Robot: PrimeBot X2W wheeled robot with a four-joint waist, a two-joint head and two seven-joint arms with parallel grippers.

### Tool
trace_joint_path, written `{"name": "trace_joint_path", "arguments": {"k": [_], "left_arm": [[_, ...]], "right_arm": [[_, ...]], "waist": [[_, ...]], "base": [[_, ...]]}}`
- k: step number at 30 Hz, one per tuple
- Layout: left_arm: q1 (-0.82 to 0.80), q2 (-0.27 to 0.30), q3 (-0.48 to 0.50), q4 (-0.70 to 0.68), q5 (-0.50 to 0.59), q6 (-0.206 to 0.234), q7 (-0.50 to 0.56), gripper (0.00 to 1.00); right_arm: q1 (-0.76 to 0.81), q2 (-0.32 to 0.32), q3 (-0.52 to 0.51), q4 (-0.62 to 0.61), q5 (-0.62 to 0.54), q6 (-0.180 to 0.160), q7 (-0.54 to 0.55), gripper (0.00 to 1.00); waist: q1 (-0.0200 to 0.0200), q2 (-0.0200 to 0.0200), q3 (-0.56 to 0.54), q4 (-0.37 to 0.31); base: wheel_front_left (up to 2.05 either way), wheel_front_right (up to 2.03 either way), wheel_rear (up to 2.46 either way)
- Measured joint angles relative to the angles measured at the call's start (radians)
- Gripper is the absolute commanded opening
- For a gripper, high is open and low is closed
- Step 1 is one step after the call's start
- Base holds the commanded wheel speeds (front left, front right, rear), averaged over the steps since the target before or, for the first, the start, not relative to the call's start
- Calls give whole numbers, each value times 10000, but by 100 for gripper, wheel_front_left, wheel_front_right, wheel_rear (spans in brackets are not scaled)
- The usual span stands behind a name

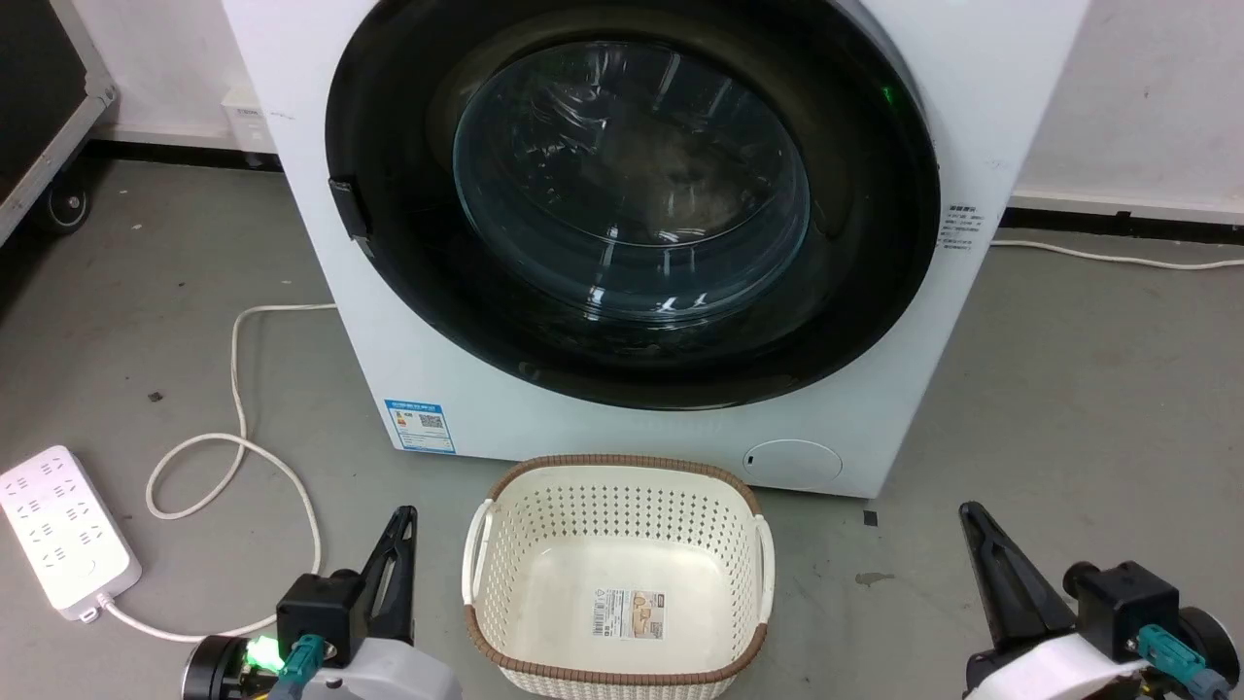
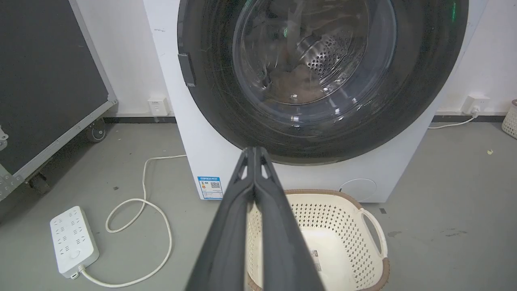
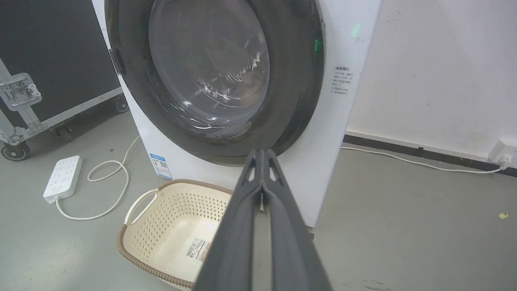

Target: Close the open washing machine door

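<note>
The washing machine door [image 1: 632, 185], round and black-framed with a bulging clear glass centre, lies flat against the front of the white washing machine [image 1: 466, 408]. Its handle tab [image 1: 348, 206] sits on the left rim. The door also faces the left wrist view [image 2: 315, 60] and the right wrist view [image 3: 210, 68]. My left gripper [image 1: 403, 515] is low at the lower left, shut, with nothing held, well short of the machine. My right gripper [image 1: 972, 515] is at the lower right, shut and holding nothing. Their fingertips meet in the wrist views [image 2: 254, 150] [image 3: 263, 152].
A cream perforated basket [image 1: 486, 554] with a brown rim stands on the floor between the grippers, right in front of the machine. A white power strip [image 1: 63, 530] and its looping cable [image 1: 238, 437] lie at the left. A black wheeled case [image 2: 44, 81] stands at the far left.
</note>
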Motion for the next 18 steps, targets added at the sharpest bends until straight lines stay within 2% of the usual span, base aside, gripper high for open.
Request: {"name": "trace_joint_path", "arguments": {"k": [18], "left_arm": [[-2,-73,180,-265,146,79,370,0]], "right_arm": [[-69,35,40,-159,-192,0,351,0]], "waist": [[0,0,42,-28]], "base": [[0,0,0]]}}
